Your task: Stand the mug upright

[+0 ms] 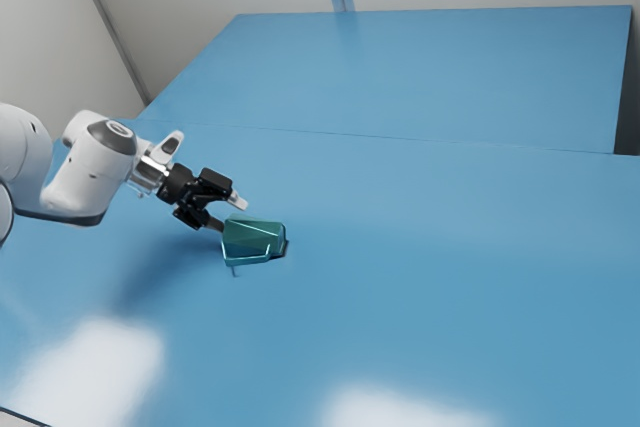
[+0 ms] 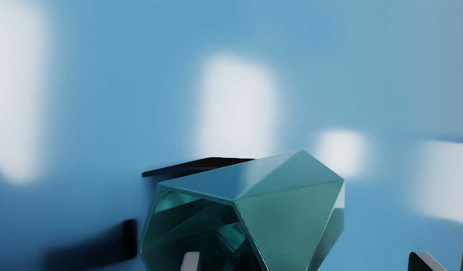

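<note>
1. Arm (image 1: 91, 180): white, enters at the exterior view's left, above the table (image 1: 430, 217), and reaches toward the exterior view's right.
2. Patch of pale glare (image 1: 95, 375): on the table, toward its near edge, below the arm in the exterior view.
3. Gripper (image 1: 229, 213): black, located at the mug's near end. State: released, fingers spread wide, nothing pinched. The exterior view records one fingertip (image 1: 238, 201) above the level of the other, which is at the mug's mouth.
4. Mug (image 1: 253, 239): teal, faceted, lying on its side on the table, between the seam (image 1: 350, 134) and the near edge, toward the arm's end. Its mouth faces the gripper; its narrower base points to the exterior view's right.
5. Wrist view, supplementary: it looks into the mug's dark, angular interior, a detail that the exterior view does not disclose. One fingertip overlaps the mouth; the other stands outside, apart from the mug's wall. Depth of the first, and any contact, cannot be told.
6. Dark shape (image 2: 201, 164): beside the mug in the wrist view, flat and sharp-edged. Whether shadow or part of the mug cannot be told.
</note>
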Robot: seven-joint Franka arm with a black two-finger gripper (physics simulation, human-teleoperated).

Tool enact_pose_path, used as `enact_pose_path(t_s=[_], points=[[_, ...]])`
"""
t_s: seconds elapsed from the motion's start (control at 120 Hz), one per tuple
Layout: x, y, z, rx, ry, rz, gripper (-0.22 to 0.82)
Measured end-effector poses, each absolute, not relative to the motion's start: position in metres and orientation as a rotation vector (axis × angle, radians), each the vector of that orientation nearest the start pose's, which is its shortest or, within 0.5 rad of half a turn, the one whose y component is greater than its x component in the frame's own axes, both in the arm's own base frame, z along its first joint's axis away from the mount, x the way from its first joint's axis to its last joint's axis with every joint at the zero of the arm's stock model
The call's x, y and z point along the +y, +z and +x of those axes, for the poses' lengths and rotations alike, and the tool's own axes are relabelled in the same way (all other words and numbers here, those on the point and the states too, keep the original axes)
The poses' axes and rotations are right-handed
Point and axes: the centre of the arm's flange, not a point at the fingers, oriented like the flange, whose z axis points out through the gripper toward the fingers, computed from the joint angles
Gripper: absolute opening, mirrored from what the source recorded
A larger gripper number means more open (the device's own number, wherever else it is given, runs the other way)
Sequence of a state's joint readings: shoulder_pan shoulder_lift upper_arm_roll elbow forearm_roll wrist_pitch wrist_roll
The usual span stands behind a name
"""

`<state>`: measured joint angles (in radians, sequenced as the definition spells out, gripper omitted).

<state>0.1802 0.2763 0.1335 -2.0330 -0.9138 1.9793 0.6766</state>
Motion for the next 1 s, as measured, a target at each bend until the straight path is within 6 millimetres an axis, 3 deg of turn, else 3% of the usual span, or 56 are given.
enact_pose_path(t_s=[0.258, 0.442, 0.6, 0.833, 1.0], points=[[0.118, 0.293, 0.55, 0.149, 0.102, 2.257, 0.59], [0.116, 0.291, 0.548, 0.115, 0.11, 2.233, 0.14], [0.116, 0.297, 0.548, 0.087, 0.132, 2.22, -0.06], [0.114, 0.307, 0.548, 0.048, 0.156, 2.2, -0.14], [0.111, 0.335, 0.546, 0.005, 0.201, 2.176, -0.14]])
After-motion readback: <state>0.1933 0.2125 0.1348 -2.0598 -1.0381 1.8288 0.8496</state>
